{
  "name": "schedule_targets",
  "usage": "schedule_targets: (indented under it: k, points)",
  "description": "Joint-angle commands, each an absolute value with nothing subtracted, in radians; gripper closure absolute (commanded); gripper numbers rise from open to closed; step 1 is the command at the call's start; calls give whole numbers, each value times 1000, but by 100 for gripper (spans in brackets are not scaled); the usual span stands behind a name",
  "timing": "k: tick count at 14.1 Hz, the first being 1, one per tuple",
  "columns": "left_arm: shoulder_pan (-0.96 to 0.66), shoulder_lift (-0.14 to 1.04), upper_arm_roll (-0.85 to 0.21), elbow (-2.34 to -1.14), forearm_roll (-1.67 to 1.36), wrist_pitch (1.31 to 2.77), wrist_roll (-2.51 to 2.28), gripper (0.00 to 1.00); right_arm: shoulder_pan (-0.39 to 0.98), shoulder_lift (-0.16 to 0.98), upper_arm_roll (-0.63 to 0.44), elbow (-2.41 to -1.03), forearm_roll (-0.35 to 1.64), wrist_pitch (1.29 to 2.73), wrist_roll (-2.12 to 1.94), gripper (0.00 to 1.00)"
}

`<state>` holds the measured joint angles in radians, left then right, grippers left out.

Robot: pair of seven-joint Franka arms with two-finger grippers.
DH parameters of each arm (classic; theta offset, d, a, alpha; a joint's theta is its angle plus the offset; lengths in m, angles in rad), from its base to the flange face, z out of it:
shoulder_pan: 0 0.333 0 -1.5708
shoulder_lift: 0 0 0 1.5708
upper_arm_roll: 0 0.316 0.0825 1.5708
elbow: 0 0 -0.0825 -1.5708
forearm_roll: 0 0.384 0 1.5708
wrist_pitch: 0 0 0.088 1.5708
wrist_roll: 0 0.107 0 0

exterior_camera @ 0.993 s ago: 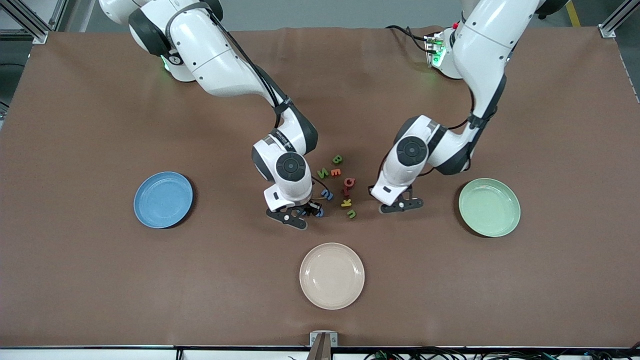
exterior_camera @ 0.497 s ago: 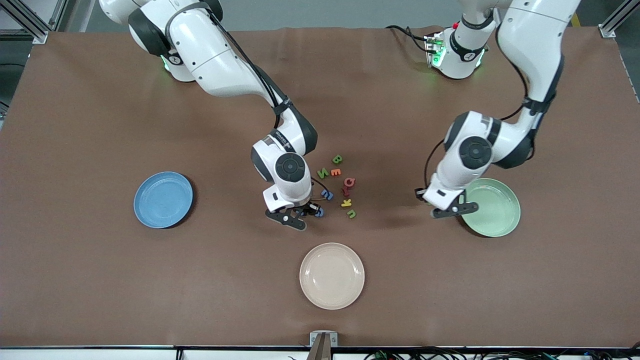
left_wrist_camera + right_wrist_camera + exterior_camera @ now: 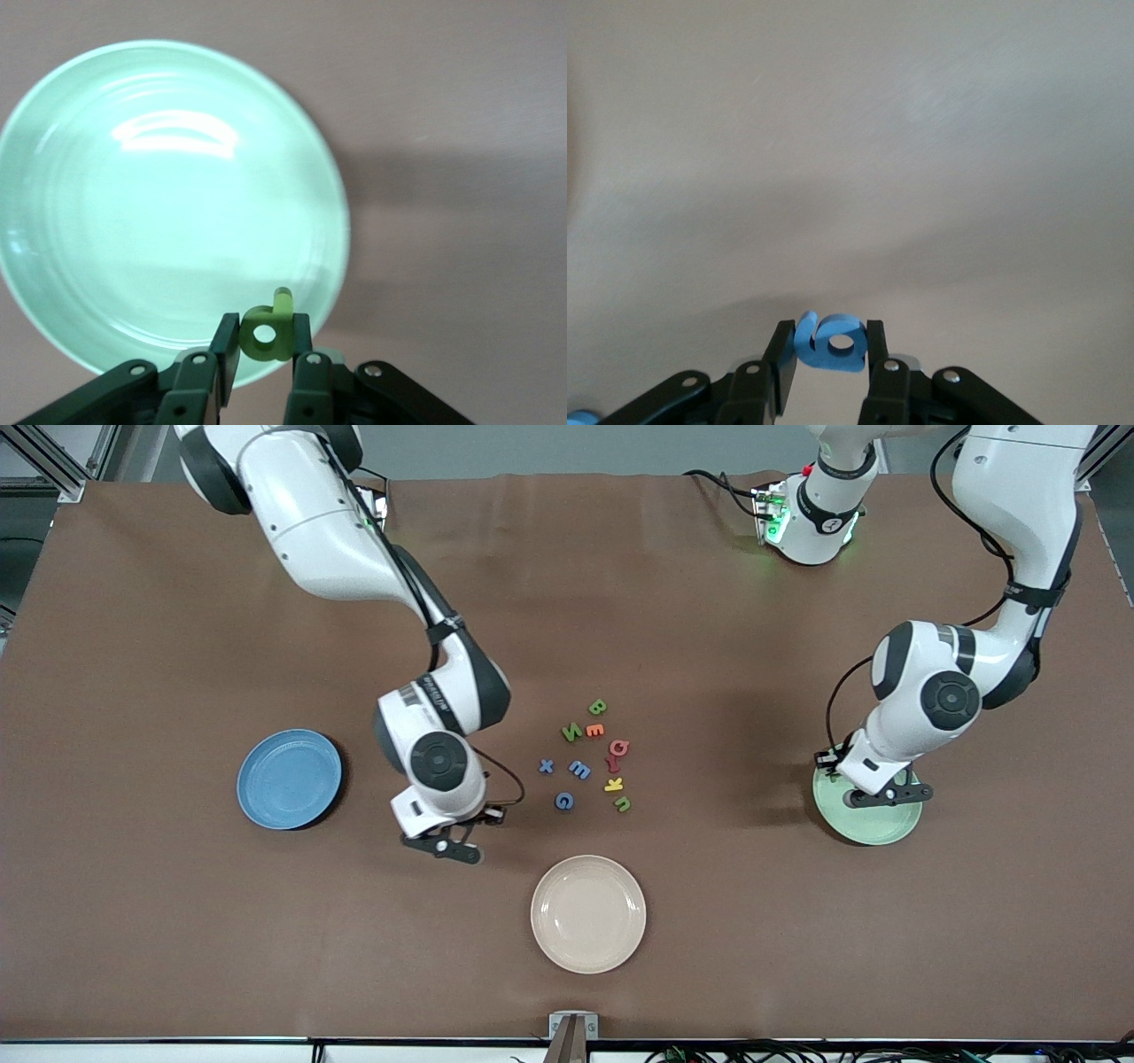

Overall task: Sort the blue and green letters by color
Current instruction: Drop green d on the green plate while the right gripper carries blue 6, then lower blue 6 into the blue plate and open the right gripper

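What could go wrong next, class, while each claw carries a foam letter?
1. The left claw pinches the small green foam letter over the pale green round plate; released outside it, it may land on the brown table.
2. The right claw grips the small blue foam letter only by its edges; it might slip before the blue round plate.

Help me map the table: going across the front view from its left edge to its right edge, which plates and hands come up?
blue plate → right hand → beige plate → left hand, over the pale green plate.
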<state>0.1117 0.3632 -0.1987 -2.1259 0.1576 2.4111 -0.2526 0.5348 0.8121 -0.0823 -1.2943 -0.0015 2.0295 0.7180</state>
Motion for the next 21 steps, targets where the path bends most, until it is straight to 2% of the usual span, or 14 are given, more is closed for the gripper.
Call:
schedule_targets:
  k: [1,6,9,11,12,14,16,19,20,21]
  points:
    - [146,353,-207,-2155,176,2414,-210,84,494,675,-75,-1463,-17,2048,625,100]
    - [179,382,-207,-2145,176,2431,-160,83,361,428,-75,-1839,-15,2232,347,100]
    - [179,394,-207,-2143,178,2448,-156,76,249,339,-74,-2007,-12,2339,153,100]
    - [179,394,-207,-2141,178,2450,-152,64,178,305,-72,-2092,-6,2405,28,100]
    - [178,394,-207,-2138,179,2450,-146,45,141,299,-69,-2123,0,2430,-32,100]
    - [173,394,-207,-2135,198,2450,-143,30,80,299,-68,-2178,3,2495,-128,100]
    - [172,391,-207,-2132,198,2450,-143,24,45,304,-67,-2229,14,2552,-178,100]
    - [161,380,-219,-2114,198,2441,-162,8,34,310,-69,-2241,14,2560,-196,98]
    - [163,380,-253,-2100,195,2431,-182,3,29,313,-69,-2241,14,2559,-195,87]
    - [161,380,-276,-2091,195,2428,-242,1,29,314,-69,-2240,14,2557,-195,44]
